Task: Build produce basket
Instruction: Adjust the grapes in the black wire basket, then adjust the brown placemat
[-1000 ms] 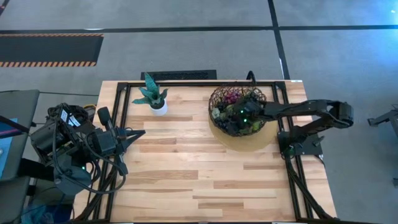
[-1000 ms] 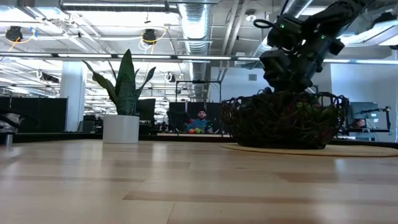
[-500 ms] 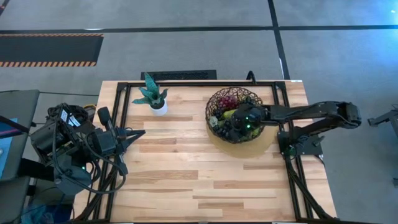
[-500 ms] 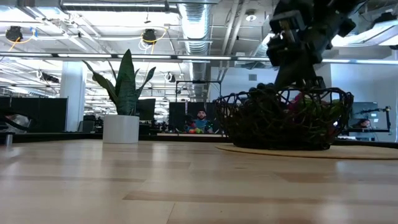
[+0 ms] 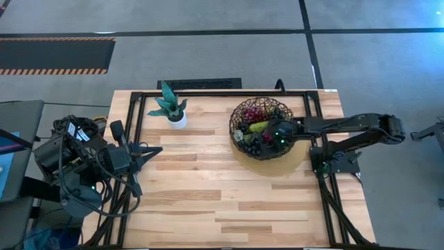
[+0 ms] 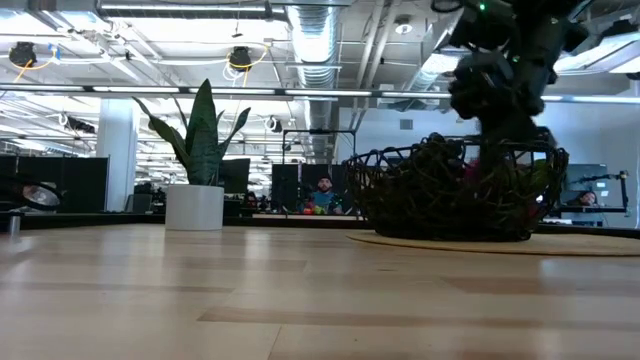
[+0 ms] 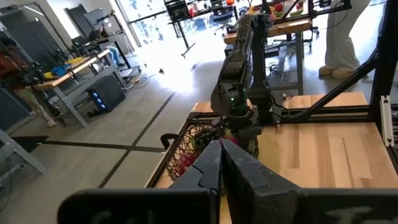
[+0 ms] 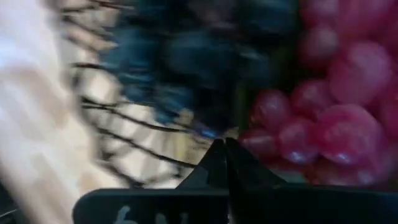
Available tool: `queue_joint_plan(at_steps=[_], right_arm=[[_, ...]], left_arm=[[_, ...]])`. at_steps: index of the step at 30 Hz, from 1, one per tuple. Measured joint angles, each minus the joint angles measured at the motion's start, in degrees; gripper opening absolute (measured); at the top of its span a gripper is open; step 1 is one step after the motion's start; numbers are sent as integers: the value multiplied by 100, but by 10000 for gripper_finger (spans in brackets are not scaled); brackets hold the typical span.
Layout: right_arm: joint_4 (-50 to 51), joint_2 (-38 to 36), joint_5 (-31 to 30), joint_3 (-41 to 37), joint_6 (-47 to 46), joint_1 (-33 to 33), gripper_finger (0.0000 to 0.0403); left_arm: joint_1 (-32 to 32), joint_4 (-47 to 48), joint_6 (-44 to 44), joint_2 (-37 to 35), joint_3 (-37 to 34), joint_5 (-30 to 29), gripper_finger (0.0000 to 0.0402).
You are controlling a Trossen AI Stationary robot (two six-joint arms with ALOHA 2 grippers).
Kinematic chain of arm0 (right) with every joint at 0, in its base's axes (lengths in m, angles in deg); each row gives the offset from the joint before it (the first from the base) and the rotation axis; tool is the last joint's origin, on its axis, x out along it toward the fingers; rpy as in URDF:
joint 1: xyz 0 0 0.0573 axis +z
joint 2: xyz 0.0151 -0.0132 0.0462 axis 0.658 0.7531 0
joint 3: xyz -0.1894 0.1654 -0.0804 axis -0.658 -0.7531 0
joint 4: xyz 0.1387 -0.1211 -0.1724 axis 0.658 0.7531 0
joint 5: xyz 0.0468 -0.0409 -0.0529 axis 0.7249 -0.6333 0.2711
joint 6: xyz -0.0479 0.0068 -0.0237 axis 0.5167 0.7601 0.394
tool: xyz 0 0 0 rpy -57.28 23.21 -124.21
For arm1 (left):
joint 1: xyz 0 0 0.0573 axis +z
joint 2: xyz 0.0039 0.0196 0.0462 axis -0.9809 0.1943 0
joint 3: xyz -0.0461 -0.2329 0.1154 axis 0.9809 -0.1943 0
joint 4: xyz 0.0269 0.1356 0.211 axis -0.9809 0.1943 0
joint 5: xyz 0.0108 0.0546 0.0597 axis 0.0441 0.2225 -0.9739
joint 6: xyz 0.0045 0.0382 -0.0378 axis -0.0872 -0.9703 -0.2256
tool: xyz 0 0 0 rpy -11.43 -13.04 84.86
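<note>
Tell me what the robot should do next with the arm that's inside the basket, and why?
Probably keep the right hand in the basket and nudge the basket toward the right. Its fingers look shut with nothing between them, and it sits low among the grape bunches and other produce already piled inside. No produce shows on the table in the high view, so nudging the basket into place seems the sensible step. The left hand waits at the table's left edge.

An open-plan robotics lab or industrial workshop — exposed ducts [image 6: 318,40] and pipes run under the ceiling among strip lights, workbenches [image 7: 74,71] crowd a concrete floor [image 5: 208,55] marked with hazard-striped tape [image 5: 55,71], and a wooden table [image 5: 208,194] in a black metal frame carries the rig — a person [image 6: 322,192] sits at a far desk
</note>
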Motion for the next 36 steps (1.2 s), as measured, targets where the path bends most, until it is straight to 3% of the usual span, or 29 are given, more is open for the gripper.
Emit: queue_joint_plan(at_steps=[5,11,18,30,36], right_arm=[[804,-213,-473,0,39,-134,1],[1666,-314,-570,-1,-27,-114,1],[1823,-310,-587,34,-194,95,1],[1960,-309,-1264,1621,91,526,1],[1826,-262,-1339,2179,-109,1155,1]], left_arm=[[-2,0,1,0,0,-7,0],[1,0,0,0,0,-9,0],[0,0,0,0,0,-22,0],[1,-1,-2,0,0,-19,0],[1,0,-2,0,0,-4,0]])
